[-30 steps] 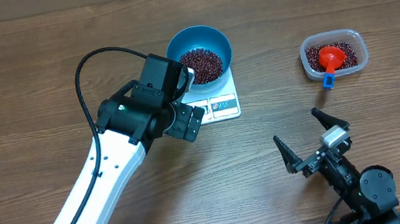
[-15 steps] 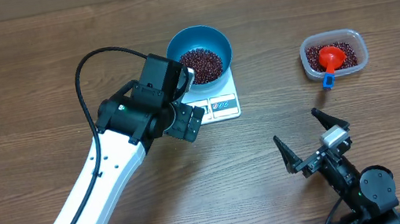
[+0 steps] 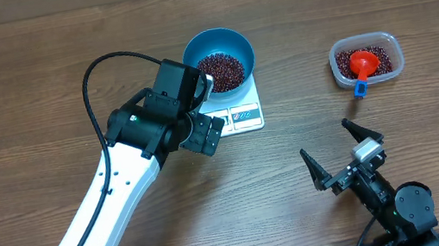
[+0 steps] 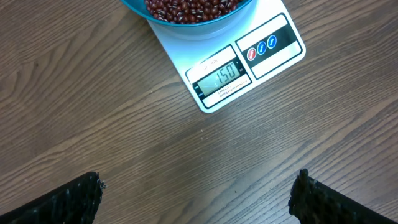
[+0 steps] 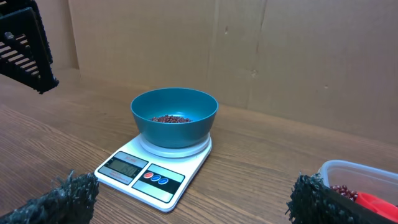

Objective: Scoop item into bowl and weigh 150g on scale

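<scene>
The blue bowl (image 3: 217, 46) stands on the white scale (image 3: 246, 116) and holds a heap of red-brown beans (image 3: 220, 70). In the left wrist view the scale's display (image 4: 222, 76) reads 150, with the bowl (image 4: 186, 20) at the top edge. My left gripper (image 4: 199, 199) hangs open over bare wood just in front of the scale, nothing between its fingers. My right gripper (image 3: 339, 150) is open and empty near the table's front edge, facing the bowl (image 5: 174, 112) and scale (image 5: 155, 174) from a distance.
A clear plastic tub (image 3: 388, 44) at the right holds more beans and a red scoop (image 3: 360, 63) whose blue handle end (image 3: 360, 89) sticks over its rim. The left arm (image 3: 124, 181) slants from the front left toward the scale. A cardboard wall (image 5: 280, 56) stands behind.
</scene>
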Motion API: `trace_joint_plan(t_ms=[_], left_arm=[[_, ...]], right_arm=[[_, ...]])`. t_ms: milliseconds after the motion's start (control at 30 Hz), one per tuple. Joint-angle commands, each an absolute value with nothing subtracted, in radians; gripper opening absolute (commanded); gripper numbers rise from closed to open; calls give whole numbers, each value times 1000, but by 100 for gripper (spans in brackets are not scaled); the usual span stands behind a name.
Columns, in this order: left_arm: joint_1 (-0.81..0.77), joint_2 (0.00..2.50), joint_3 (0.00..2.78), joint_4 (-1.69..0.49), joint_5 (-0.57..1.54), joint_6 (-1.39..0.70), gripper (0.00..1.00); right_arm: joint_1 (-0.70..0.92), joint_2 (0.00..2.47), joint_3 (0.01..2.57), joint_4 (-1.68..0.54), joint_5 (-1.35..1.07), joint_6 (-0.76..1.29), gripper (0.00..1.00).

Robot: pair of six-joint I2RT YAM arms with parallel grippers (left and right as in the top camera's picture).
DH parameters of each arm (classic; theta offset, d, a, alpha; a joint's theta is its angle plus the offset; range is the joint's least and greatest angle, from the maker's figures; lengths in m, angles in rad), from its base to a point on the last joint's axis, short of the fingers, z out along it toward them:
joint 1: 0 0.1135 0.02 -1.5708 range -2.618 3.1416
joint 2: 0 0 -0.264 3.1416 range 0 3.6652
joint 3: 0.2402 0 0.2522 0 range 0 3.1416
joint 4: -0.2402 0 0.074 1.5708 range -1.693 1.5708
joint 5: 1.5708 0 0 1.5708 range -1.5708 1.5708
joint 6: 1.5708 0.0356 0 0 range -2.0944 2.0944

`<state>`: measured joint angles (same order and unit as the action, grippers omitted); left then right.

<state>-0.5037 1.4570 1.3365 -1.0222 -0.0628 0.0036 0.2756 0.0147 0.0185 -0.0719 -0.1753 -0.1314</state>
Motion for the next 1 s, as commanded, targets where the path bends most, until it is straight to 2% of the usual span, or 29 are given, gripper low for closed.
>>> trace_joint_plan(t_ms=[0, 567, 700, 967], left_arm=[[-504, 1446, 1341, -1021, -55, 20, 99], [-505, 1413, 1341, -1061, -12, 19, 100], [-505, 1306, 1341, -1062, 109, 19, 100], [-502, 1006, 1332, -1143, 123, -4, 100]], right_arm=[[276, 3, 8, -67, -165, -132, 100], [276, 3, 8, -67, -165, -132, 100], [276, 3, 8, -67, -165, -132, 100], [276, 3, 8, -67, -165, -132, 100]])
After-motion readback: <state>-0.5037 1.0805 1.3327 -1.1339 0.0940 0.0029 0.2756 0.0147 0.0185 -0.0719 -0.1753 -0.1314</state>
